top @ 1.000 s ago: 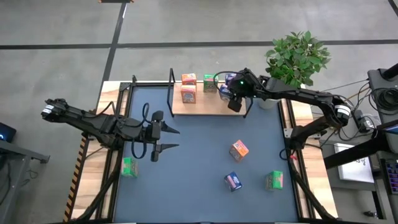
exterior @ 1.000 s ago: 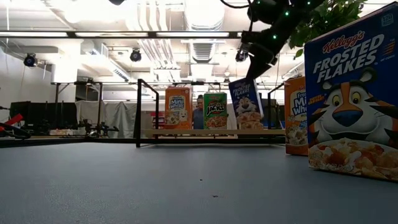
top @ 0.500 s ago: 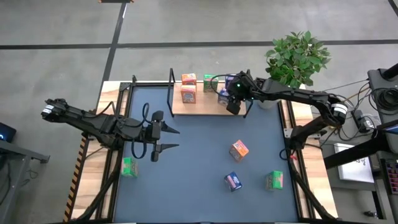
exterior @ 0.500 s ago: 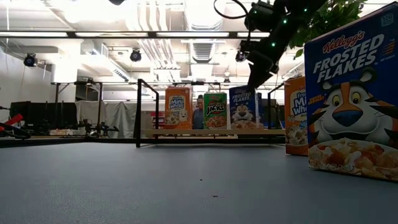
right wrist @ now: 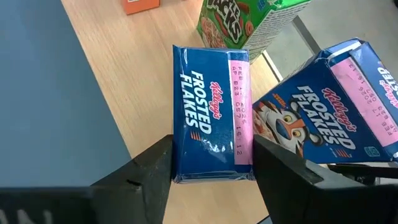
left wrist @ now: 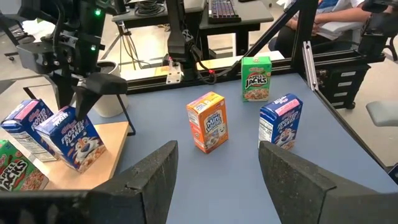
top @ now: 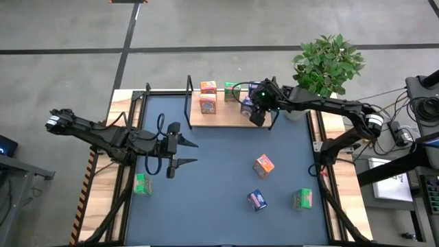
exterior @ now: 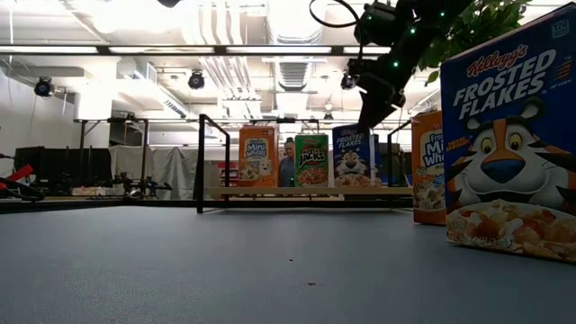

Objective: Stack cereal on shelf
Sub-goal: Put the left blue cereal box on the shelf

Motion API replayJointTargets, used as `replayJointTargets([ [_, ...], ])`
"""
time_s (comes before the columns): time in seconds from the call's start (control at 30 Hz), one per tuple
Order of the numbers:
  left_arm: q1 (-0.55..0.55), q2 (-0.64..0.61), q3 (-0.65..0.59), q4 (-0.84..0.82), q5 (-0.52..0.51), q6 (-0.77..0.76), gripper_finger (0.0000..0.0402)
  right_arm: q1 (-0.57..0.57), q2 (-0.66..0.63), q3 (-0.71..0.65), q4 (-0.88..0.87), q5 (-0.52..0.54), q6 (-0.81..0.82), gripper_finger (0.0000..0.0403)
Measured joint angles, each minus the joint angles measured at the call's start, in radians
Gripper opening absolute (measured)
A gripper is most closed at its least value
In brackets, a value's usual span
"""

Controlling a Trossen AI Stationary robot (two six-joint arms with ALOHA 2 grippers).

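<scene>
Five small cereal boxes stand on the light-wood, black-framed shelf [top: 226,115]; four wait on the counter. The right gripper [right wrist: 211,163] straddles a blue Frosted Flakes box [right wrist: 211,127] there, jaws apart or barely gripping. The left gripper [top: 184,152] idles, jaws apart.

cereal: five boxes upright on shelf [top: 230,118] (light wood) | four on table; blue box [right wrist: 211,115] frontmost

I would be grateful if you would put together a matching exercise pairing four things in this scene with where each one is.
Things:
1. left gripper
2. right gripper
3. plant
4. green box

Places:
A. over the blue box on the shelf
B. by the table's far right corner
C. open, above the bare left half of the table
D. on the table top at the left side

Pairs: 1-C, 2-A, 3-B, 4-D
</scene>
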State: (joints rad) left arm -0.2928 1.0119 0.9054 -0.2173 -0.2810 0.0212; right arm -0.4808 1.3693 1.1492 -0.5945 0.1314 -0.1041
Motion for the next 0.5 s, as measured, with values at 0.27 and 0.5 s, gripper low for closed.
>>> replayJointTargets([
  [0.27,0.000,0.000,0.000,-0.001,0.000,0.000,0.0208,0.000,-0.002,0.023,-0.020,0.000,0.005,0.0263],
  [0.5,0.000,0.000,0.000,-0.010,0.000,0.005,0.0208,0.032,-0.005,0.120,-0.061,0.000,0.036,0.0257],
])
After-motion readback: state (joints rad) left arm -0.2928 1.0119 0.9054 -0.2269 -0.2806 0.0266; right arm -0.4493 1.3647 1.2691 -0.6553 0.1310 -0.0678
